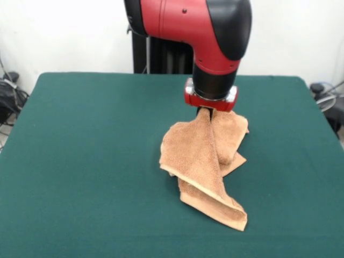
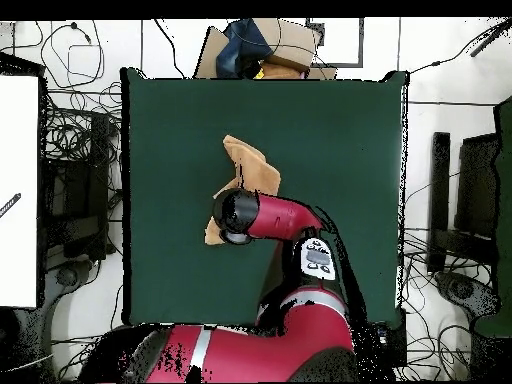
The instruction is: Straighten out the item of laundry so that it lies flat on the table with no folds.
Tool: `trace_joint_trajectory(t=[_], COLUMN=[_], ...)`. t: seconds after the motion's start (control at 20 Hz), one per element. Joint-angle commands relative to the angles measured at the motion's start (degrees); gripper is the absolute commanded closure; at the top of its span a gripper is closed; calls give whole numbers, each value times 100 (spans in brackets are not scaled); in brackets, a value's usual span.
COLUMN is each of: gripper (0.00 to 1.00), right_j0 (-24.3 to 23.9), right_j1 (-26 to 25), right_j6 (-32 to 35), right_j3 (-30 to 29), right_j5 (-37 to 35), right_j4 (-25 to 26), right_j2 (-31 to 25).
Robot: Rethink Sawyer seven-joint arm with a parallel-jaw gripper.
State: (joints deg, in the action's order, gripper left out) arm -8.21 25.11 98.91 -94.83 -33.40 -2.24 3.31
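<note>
Green felt covers the desk (image 1: 80, 161), where the terry towel (image 1: 201, 166) sits bunched near the middle, its top pinched in the jaws (image 1: 210, 112). Lifting seems underway; next, judging by the folds, drag it out flat.

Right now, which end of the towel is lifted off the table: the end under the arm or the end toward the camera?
The end under the arm. The towel rises there to the gripper, while its camera-side corner lies on the green table.
</note>
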Motion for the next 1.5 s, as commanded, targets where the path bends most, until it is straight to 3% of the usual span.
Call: trace_joint_trajectory(t=[0.05,0.55,0.65,0.9,1.1,1.5], gripper=[100,100,100,100,100,100], right_j0=[-124,-296,-312,242,313,995], right_j1=[-126,41,180,590,821,1546], right_j6=[224,30,73,930,1277,2197], right_j3=[-137,-275,-286,-117,-179,-610], right_j5=[460,302,-9,-1125,-1765,-2115], right_j4=[260,307,248,-40,-313,-757], right_j2=[-622,-772,-788,-270,-239,290])
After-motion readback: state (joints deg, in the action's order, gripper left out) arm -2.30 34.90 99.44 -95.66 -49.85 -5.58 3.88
